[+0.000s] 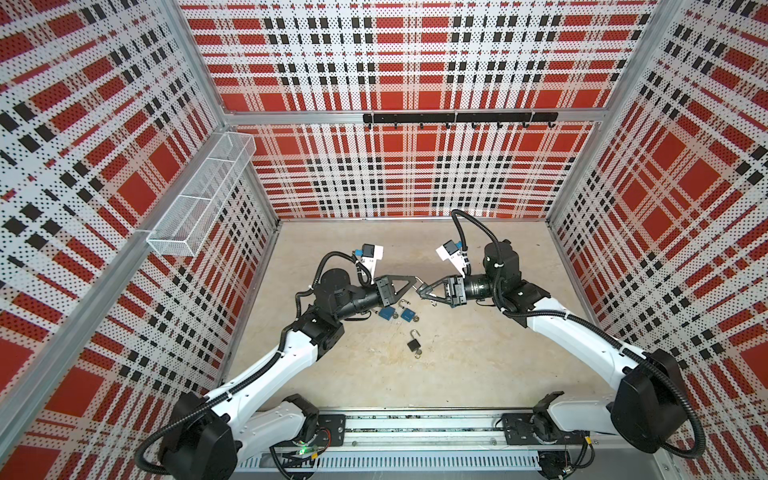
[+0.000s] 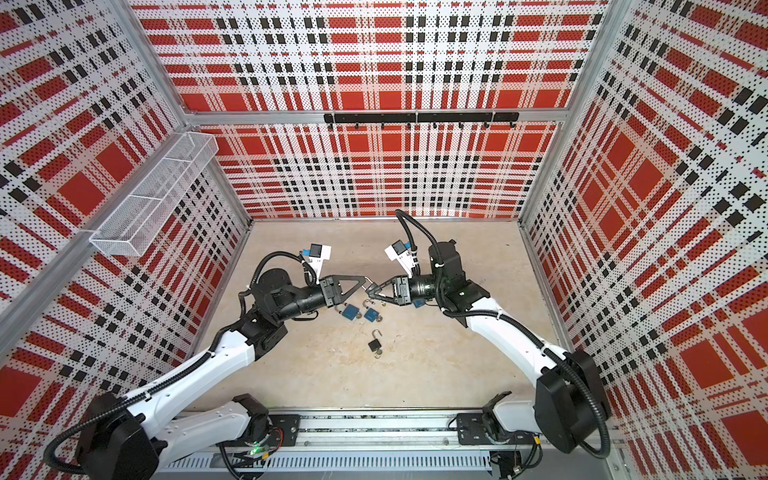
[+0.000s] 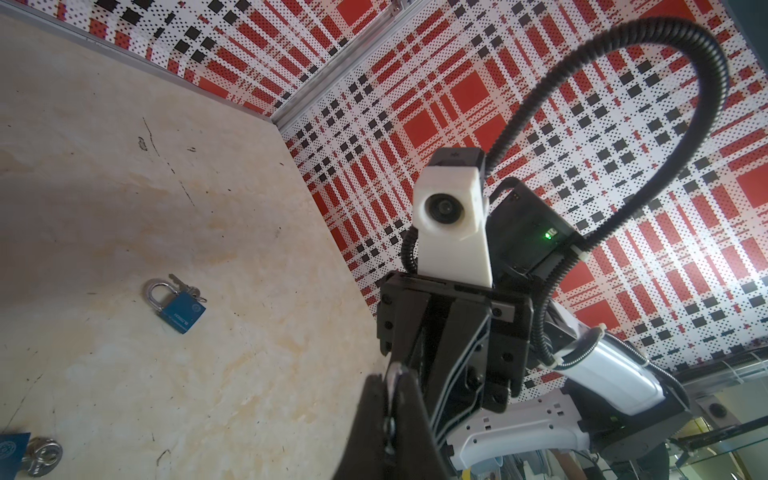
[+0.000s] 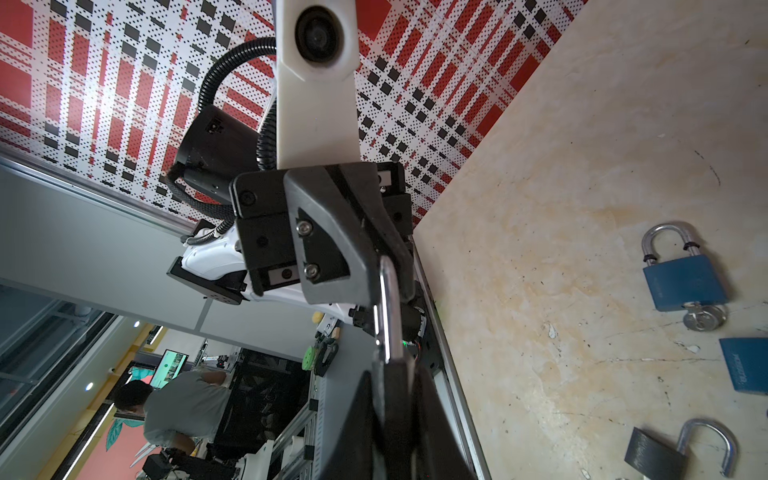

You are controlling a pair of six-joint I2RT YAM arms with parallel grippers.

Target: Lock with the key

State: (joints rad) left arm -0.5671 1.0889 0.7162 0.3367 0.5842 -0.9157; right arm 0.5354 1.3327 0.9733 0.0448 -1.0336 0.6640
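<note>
In both top views the left tool (image 1: 415,281) and right tool (image 1: 424,289) meet tip to tip above the worktop (image 1: 478,353), a tiny silver piece (image 1: 420,286) between them. Left wrist: the left tool is clamped on it (image 3: 390,399), key or loop unclear. Right wrist: the right tool grips a dark block (image 4: 398,366), mostly hidden

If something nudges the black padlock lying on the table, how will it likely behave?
The black padlock lies flat, so it would probably slide, not roll. Its open shackle may swing when nudged. It looks metal, so it is likely heavy for its size.
</note>
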